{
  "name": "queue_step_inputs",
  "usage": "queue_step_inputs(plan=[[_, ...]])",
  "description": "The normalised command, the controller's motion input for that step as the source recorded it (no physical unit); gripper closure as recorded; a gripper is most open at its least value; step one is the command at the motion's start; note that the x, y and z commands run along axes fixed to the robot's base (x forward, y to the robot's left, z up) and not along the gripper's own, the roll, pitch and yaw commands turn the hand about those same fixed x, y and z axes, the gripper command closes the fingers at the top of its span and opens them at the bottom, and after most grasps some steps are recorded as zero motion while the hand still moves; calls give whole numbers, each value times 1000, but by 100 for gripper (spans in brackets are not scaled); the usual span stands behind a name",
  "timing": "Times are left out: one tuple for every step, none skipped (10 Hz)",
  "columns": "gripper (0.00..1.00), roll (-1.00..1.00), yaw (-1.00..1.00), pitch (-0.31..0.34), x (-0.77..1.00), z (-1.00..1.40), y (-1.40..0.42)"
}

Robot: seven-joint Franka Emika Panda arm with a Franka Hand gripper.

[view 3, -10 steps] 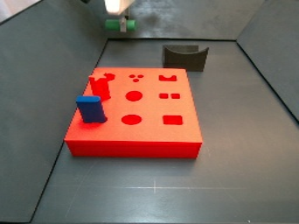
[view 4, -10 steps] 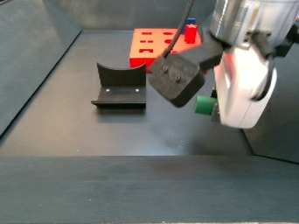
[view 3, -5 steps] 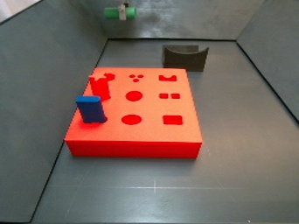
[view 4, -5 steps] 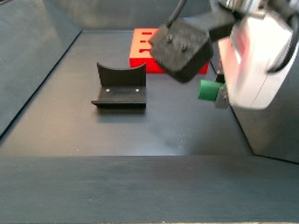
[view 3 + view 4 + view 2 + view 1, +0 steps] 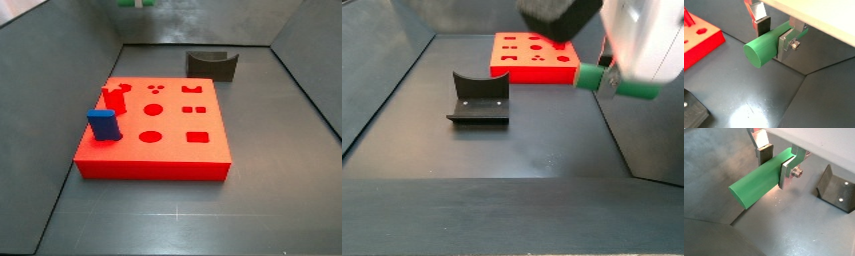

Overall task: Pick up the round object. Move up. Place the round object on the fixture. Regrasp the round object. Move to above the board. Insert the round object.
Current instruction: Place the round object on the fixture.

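Observation:
My gripper (image 5: 777, 160) is shut on the green round object (image 5: 754, 183), which lies crosswise between the silver fingers in both wrist views (image 5: 761, 48). It hangs high above the floor. In a side view only the peg's tip (image 5: 134, 3) shows at the top edge. In a side view the peg (image 5: 625, 86) sticks out under the white gripper body (image 5: 605, 78). The dark fixture (image 5: 213, 64) stands behind the red board (image 5: 174, 155), apart from the gripper. Both also show in a side view, fixture (image 5: 478, 98) and board (image 5: 543, 75).
A blue block (image 5: 103, 124) and a red peg (image 5: 115, 98) stand in the board's left holes. Grey walls enclose the floor. The fixture shows below in both wrist views (image 5: 836, 190) (image 5: 692, 112).
The gripper has risen with the green peg in it, almost leaving the top of a side view. The board and fixture have not moved.

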Motion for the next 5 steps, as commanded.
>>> queue_step_inputs(plan=[[100,65,12,122,-9,485,3],[100,60,14,132,-2,314,1],[100,56,14,135,0,228,4],[100,15,1000,9,1000,-182,-663],[100,15,1000,9,1000,-190,-659]])
